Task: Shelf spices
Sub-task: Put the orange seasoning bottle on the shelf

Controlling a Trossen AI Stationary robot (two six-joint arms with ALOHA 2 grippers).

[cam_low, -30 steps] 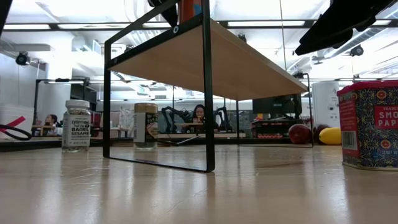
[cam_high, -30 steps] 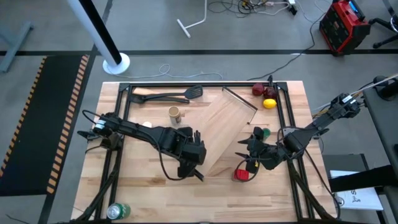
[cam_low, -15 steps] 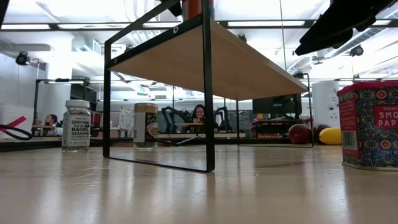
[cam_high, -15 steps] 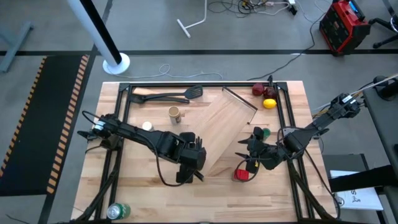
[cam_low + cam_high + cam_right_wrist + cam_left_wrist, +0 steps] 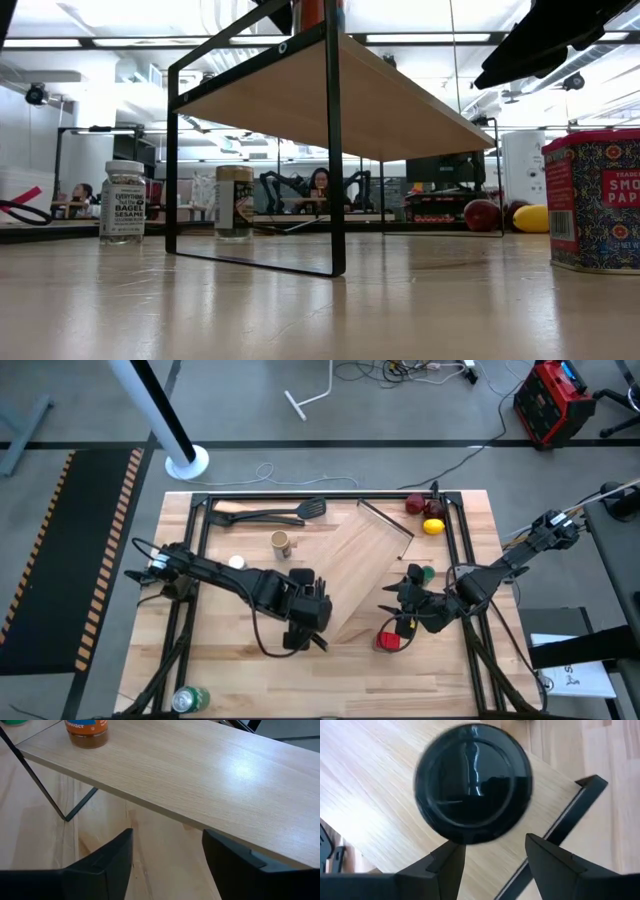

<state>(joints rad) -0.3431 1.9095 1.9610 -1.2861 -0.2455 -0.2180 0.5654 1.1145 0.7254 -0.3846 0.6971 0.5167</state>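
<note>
The shelf (image 5: pixel 365 560), a pale board on thin black legs, stands on the table. A black-capped jar (image 5: pixel 472 782) with an orange label (image 5: pixel 87 731) stands upright on the board near its near-left corner. My left gripper (image 5: pixel 492 841) hovers above it, pointing down, open, the cap beyond its fingertips. My right gripper (image 5: pixel 400 612) is open and holds nothing, level at the shelf's right long edge (image 5: pixel 165 812). The red square tin (image 5: pixel 388 641) and green jar (image 5: pixel 427 573) stand on the table beside it. The tan cylinder (image 5: pixel 281 543) and white-capped jar (image 5: pixel 236 562) stand left of the shelf.
A large black tube frame (image 5: pixel 300 497) rims the table. Black spatulas (image 5: pixel 270 515) lie at the far side. A lemon (image 5: pixel 433 526) and a dark red fruit (image 5: pixel 415 503) sit at the far right. A green can (image 5: pixel 190 698) lies at the near left corner.
My left gripper has shifted slightly toward the table's left and near edges over the shelf's corner. The black-capped jar stays upright on the board.
</note>
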